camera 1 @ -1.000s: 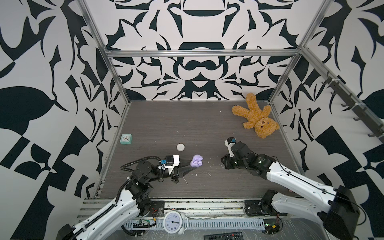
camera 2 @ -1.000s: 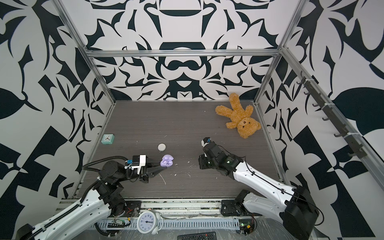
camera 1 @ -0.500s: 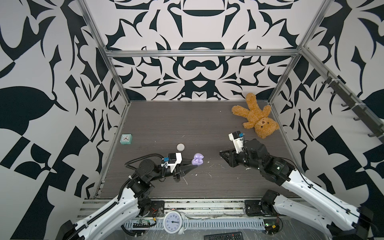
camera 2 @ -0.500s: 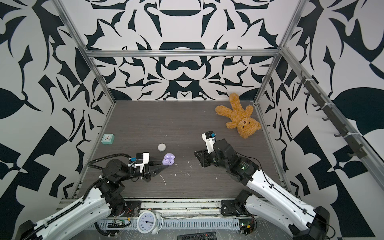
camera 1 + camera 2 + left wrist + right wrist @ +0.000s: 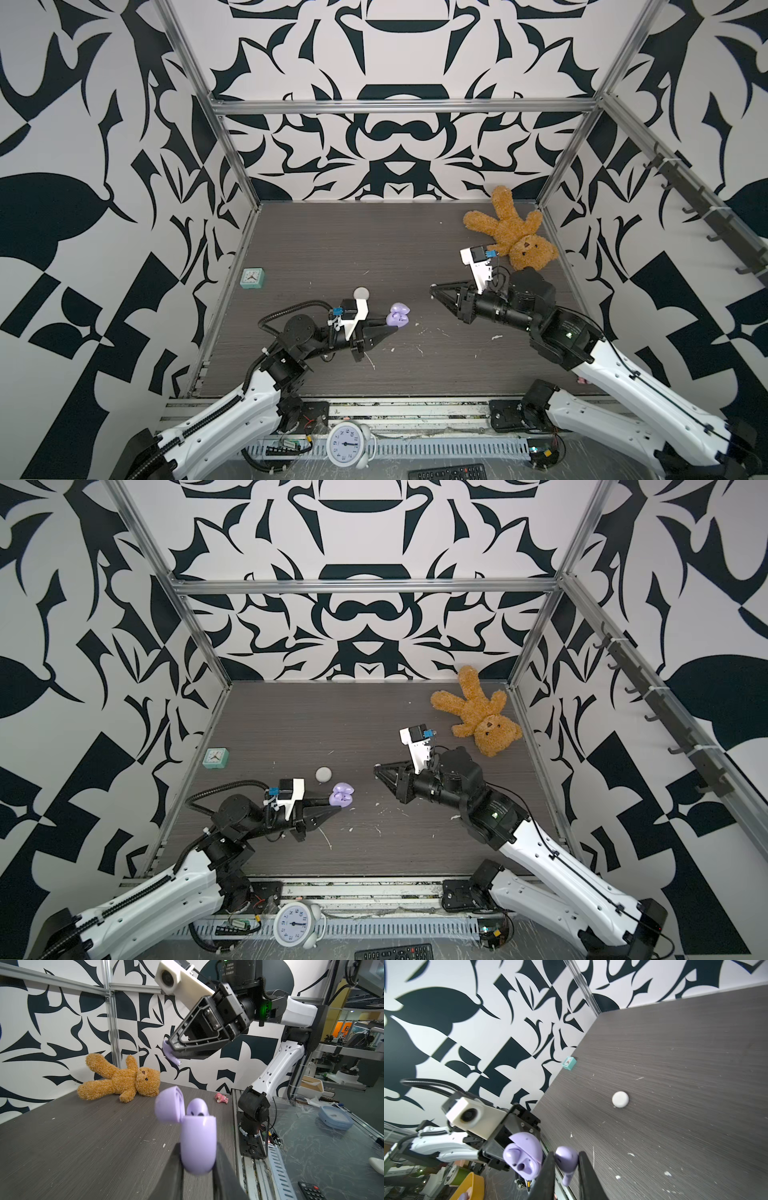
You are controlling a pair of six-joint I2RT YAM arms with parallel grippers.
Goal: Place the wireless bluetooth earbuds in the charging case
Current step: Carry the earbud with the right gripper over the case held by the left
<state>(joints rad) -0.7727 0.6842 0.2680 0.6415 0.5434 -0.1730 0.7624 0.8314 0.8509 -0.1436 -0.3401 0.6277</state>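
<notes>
In both top views the left gripper (image 5: 392,328) is clamped on an open purple case (image 5: 398,319) high over the table (image 5: 332,232). A white round case (image 5: 361,293) lies just behind it, a teal clock (image 5: 253,278) near the left wall and a teddy bear (image 5: 509,232) at the far right. The right gripper (image 5: 434,290) hangs raised, well apart; what it pinches is too small to tell there. The left wrist view shows one earbud (image 5: 197,1108) seated in the blurred case, and a second earbud (image 5: 170,1054) pinched in the right gripper with its stem hanging. In the right wrist view, fingers cut off by the frame squeeze that earbud's head.
</notes>
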